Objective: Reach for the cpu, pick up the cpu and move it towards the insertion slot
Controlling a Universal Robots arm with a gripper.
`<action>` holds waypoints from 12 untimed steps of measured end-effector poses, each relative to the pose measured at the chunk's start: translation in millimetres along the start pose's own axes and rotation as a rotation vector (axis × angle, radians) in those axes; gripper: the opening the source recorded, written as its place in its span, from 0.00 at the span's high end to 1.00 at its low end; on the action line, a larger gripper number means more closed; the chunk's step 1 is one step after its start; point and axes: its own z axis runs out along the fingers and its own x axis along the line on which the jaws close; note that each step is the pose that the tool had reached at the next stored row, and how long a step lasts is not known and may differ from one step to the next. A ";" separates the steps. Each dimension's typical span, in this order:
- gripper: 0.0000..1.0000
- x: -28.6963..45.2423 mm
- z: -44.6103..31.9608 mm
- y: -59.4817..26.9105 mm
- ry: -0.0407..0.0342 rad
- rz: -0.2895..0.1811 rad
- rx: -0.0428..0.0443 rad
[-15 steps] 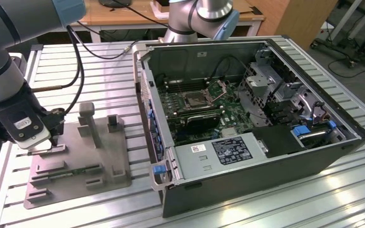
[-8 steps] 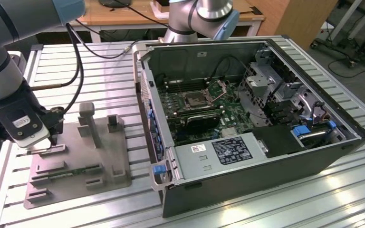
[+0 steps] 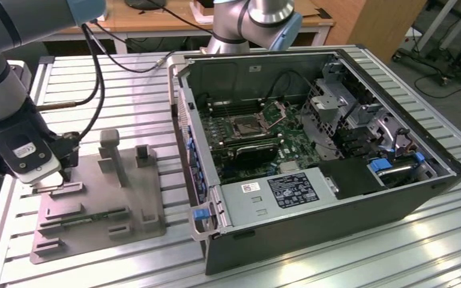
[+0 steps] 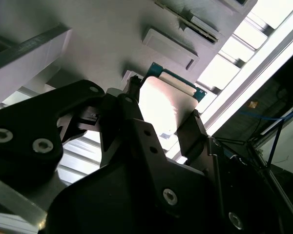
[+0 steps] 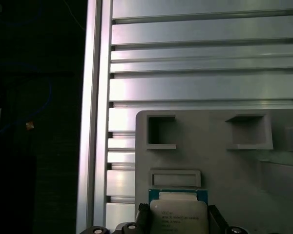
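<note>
The cpu (image 5: 178,219) is held above the grey fixture (image 3: 94,201), with the gripper (image 4: 162,105) clamped on its two opposite edges. We judge the pick-up is in hand. The insertion slot (image 3: 242,126) is well apart, so the grip must be firm.

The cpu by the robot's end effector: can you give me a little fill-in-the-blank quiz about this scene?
1. The cpu sits between the end effector's two ___.
2. The plastic fixture beneath it is ___ in colour.
3. The insertion slot lies inside the open computer case, on the exterior view's ___.
Missing words: fingers; grey; right.
</note>
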 end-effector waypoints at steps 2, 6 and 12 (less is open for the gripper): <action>0.46 0.0 -1.8 0.2 0.0001 0.000 0.0000; 0.46 0.0 -6.1 0.6 0.0000 0.000 0.0000; 0.46 0.0 -13.4 1.3 0.0000 0.000 0.0000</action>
